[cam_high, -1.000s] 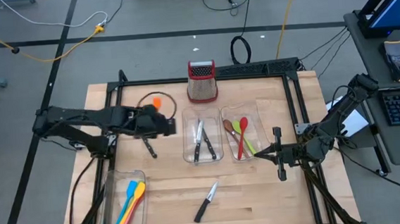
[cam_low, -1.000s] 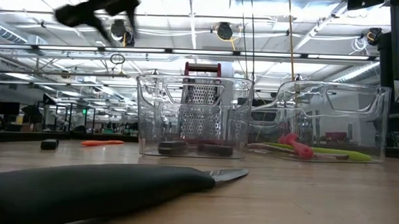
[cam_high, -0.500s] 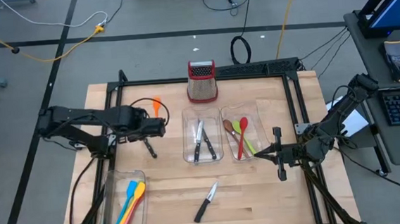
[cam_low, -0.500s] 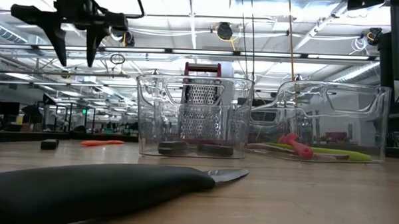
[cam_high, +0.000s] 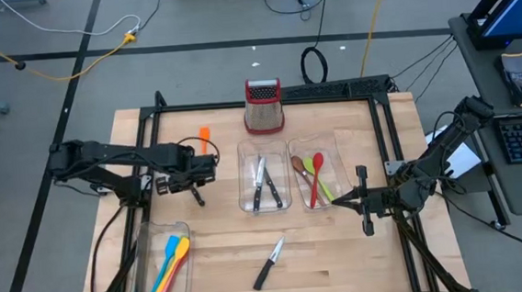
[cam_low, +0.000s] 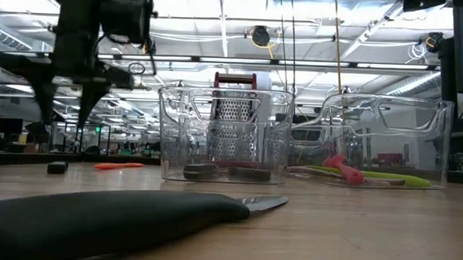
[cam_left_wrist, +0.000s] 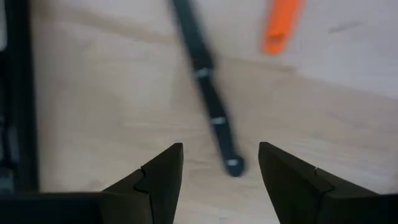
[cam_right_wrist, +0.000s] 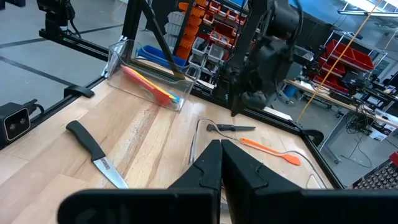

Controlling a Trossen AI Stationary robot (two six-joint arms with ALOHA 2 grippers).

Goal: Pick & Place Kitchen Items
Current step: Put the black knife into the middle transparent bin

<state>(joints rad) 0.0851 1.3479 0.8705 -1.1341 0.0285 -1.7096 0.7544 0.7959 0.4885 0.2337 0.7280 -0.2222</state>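
I am hovering my left pincer (cam_left_wrist: 219, 180), jaws spread and empty, above a slim black-handled steel knife (cam_left_wrist: 208, 102) lying flat on the wooden table (cam_high: 222, 250) beside an orange plastic spatula (cam_high: 204, 136). It looks light, rigid and slippery, so I judge the riveted handle the safest hold. My right pincer (cam_right_wrist: 221, 165) is waiting clenched at the table's right edge.
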